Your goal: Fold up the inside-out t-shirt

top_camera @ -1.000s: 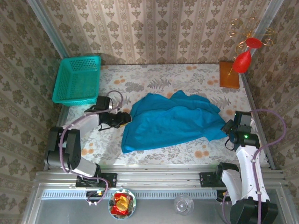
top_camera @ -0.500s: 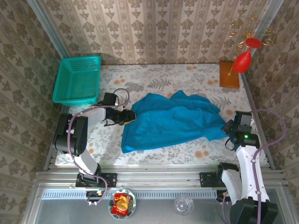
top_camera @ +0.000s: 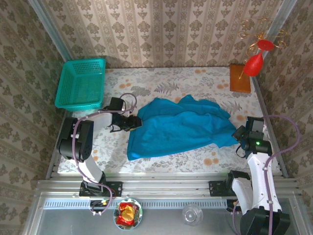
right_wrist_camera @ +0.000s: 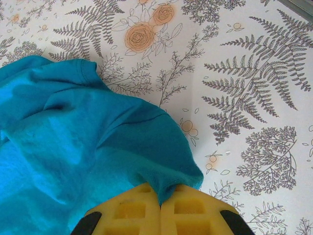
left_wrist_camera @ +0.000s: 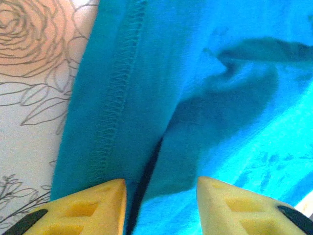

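**Item: the inside-out t-shirt** [top_camera: 181, 127]. Blue-teal cloth, lying crumpled and unfolded in the middle of the bench [top_camera: 161, 81]. A stitched hem runs along its left edge.

**Near of the shirt.** Off the bench's near edge are a small dish of wrapped sweets [top_camera: 128, 214] and a clear glass [top_camera: 192, 214], both well apart from the shirt.

**At the shirt's right edge.** The right fingers [right_wrist_camera: 159, 210] are pressed together and pinch a corner of cloth. The fabric runs back from them in soft ridges.

**At the shirt's left edge.** The left fingers [left_wrist_camera: 88, 208] are spread, holding nothing. They stand over the hemmed border, with a dark crease between them.

**Far left of the shirt.** A teal mesh basket [top_camera: 83, 61], apart from the cloth.

**Far right of the shirt.** A wooden block [top_camera: 239, 78], apart from the cloth.

**Step in hand (judged).** Securing the left edge to match the right hold.

**Handling notes.**
- Bring the left fingers down so the hem lies fully between them.
- Close on one layer only, not the bunched crease.
- Keep the right pinch firm.
- With both holds set, draw the two apart gently to flatten the wrinkles before any fold.
- Loose cloth may slip or drag.
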